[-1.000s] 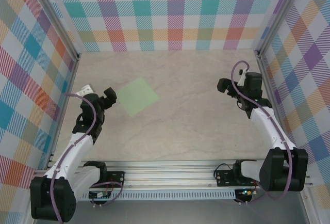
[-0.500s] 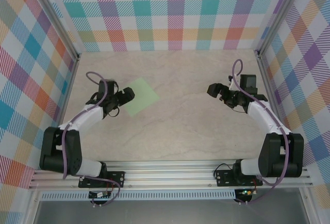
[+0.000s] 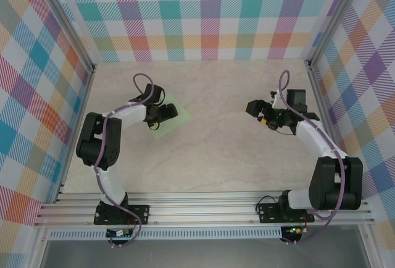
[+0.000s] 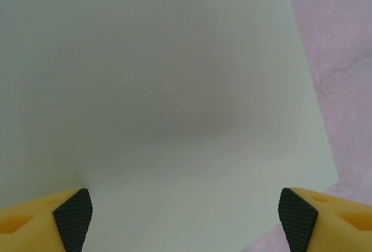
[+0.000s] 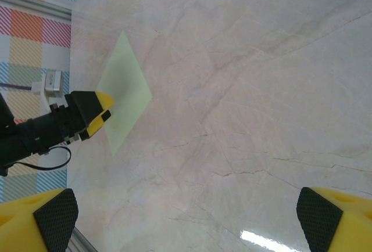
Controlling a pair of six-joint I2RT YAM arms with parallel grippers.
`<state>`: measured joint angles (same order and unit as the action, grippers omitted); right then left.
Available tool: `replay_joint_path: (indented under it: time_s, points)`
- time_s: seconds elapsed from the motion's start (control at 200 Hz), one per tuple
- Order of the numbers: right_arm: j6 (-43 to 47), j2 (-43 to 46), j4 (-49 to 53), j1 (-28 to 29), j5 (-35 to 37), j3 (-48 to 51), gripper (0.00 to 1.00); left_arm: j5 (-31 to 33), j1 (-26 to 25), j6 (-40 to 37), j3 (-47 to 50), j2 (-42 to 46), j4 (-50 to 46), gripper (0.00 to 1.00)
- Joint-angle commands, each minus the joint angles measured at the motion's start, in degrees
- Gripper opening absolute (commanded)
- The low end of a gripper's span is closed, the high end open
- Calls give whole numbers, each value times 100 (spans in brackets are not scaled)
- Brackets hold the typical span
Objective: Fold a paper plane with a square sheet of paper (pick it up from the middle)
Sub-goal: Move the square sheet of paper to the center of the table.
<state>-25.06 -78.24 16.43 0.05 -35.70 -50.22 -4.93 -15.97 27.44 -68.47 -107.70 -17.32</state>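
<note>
The square sheet of paper (image 3: 179, 118) is pale green and lies flat and uncreased on the marble table, left of centre. The paper plane is out of view. My left gripper (image 3: 167, 113) hovers low over the middle of the sheet, open. In the left wrist view the sheet (image 4: 163, 89) spreads under the left gripper (image 4: 185, 220), with a black fingertip (image 4: 72, 217) at each lower corner and nothing between them. My right gripper (image 3: 253, 107) hangs open over bare table at the right. The right wrist view shows the sheet (image 5: 129, 81) far off, behind the left gripper.
Plaid walls (image 3: 203, 15) and metal posts close in the table (image 3: 216, 150) at the back and both sides. The arms' rail (image 3: 203, 209) runs along the near edge. The marble between the two grippers is bare.
The left arm has swung down and to the right, from beside the sheet's left corner to over its middle. Its jaws have narrowed a little. The right gripper has shifted slightly left.
</note>
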Motion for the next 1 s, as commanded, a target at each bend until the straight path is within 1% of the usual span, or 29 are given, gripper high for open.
replay_joint_path:
  time_s: [0.0, 0.09, 0.18, 0.34, 0.515, 0.7, 0.81, 0.995]
  points:
    - [66, -75, 86, 43, -225, -6, 100, 36, -65, -14, -510, -250, -269, 86]
    - [77, -129, 90, 60, -224, 7, 100, 0, -64, -35, -854, -593, -455, 86]
    - [71, -182, 92, 69, -244, 45, 100, -170, -101, -42, -1035, -885, -560, 84]
    - [65, -250, 139, 92, -193, 91, 100, -214, -286, -134, -846, -1020, -575, 84]
    - [138, -354, 298, 90, -92, 38, 100, -487, -534, -168, -337, -912, -339, 83]
    - [150, -294, 498, 87, 181, 19, 100, -639, -1160, -274, 96, -659, -166, 83]
    - [181, -206, 603, 84, 271, 53, 100, -545, -1600, -247, 264, -532, -112, 83]
    - [186, -27, 704, 87, 508, 179, 100, -597, -2258, -214, 461, -417, 56, 83]
